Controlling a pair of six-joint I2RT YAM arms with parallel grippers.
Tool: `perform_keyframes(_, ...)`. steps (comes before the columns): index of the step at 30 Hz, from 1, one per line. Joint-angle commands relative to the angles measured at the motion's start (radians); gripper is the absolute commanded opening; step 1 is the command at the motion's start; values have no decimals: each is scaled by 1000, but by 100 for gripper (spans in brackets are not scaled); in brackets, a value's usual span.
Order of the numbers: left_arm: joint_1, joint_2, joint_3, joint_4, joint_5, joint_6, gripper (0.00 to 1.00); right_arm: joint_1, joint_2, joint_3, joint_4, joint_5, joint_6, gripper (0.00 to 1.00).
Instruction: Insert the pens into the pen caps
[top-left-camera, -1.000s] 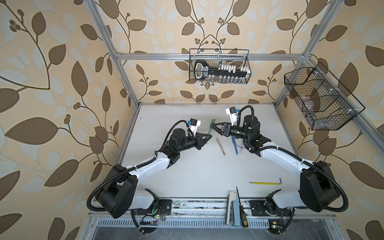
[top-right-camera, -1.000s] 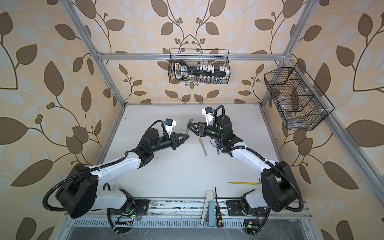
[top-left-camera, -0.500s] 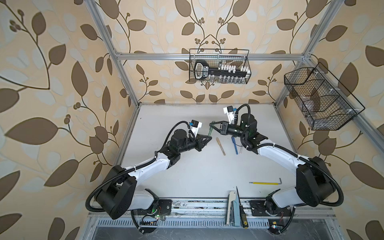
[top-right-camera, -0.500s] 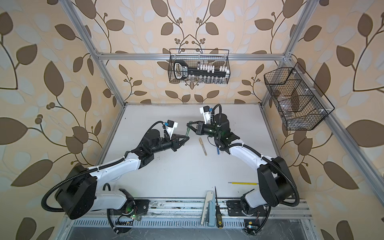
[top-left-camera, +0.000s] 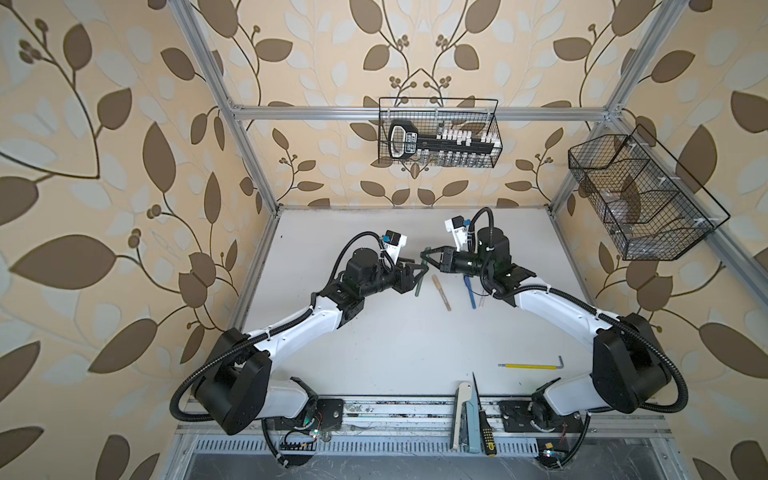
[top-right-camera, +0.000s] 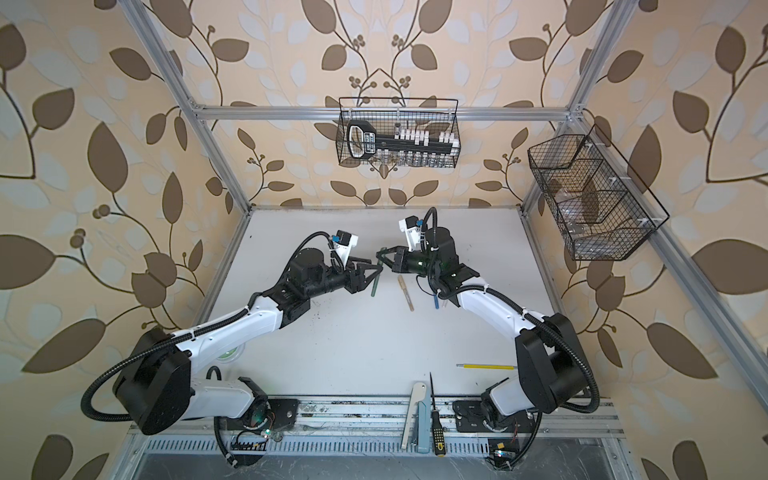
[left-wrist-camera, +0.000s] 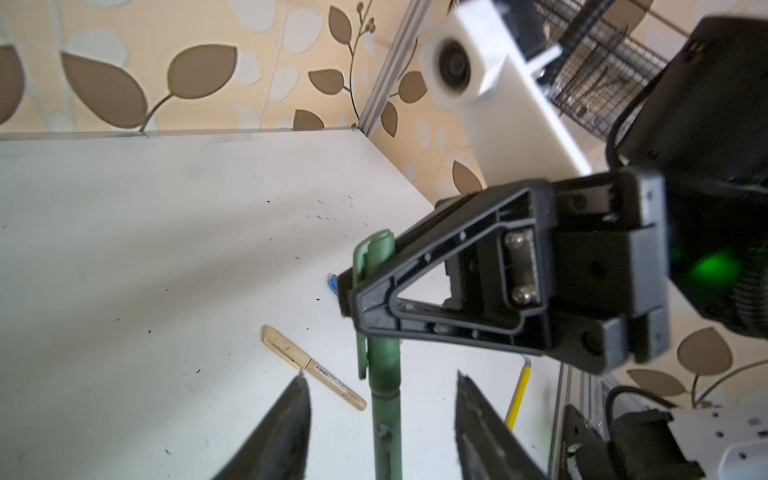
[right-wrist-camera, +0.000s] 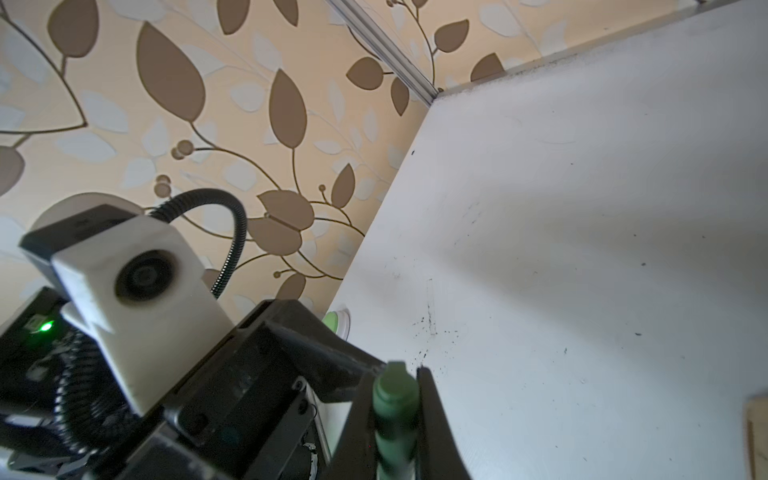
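- The green pen (left-wrist-camera: 384, 415) sits in its green cap (left-wrist-camera: 378, 253), held above the table.
- The right gripper (top-left-camera: 425, 255) is clamped on that cap, while the left gripper (top-left-camera: 418, 272) stands spread, clear of the barrel.
- The tan pen (top-left-camera: 441, 293), at four o'clock of the green pen, looks capped.
- The blue pen (top-left-camera: 471, 293), at three o'clock of the tan pen, is partly hidden, so I cannot tell.

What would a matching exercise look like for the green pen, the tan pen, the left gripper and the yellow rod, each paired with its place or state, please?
Things:
1. green pen
2. tan pen
3. left gripper
4. yellow rod

Places or states:
A. open
B. lying near the front edge of the table
C. held at its cap by the right gripper
D. lying flat beside the blue pen

Pairs: 1-C, 2-D, 3-A, 4-B.
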Motion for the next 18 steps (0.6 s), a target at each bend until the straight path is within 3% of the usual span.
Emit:
perform_keyframes(1, -3, -130, -54, -115, -123, 2, 76, -17, 43, 121, -153, 6, -115, 0)
perform_keyframes(2, -2, -170, -69, -181, -179, -9, 82, -17, 67, 146, -181, 15, -133, 0)
perform_keyframes(3, -2, -211, -74, -262, -254, -19, 98, -13, 100, 171, -221, 25, -154, 0)
perform_keyframes(4, -2, -248, -72, -340, -331, -32, 99, -9, 135, 198, -267, 28, -176, 0)
perform_keyframes(6, 13, -320, -54, -508, -496, -66, 99, 15, 217, 253, -363, 57, -228, 0)
perform_keyframes(8, 49, -374, -46, -597, -560, -94, 99, 43, 291, 306, -461, 107, -288, 0)
perform_keyframes(12, 146, -456, -92, -596, -571, -107, 99, 77, 415, 386, -554, 137, -337, 0)
perform_keyframes(18, 256, -437, -94, -615, -768, -82, 99, 93, 536, 441, -597, 197, -358, 0)
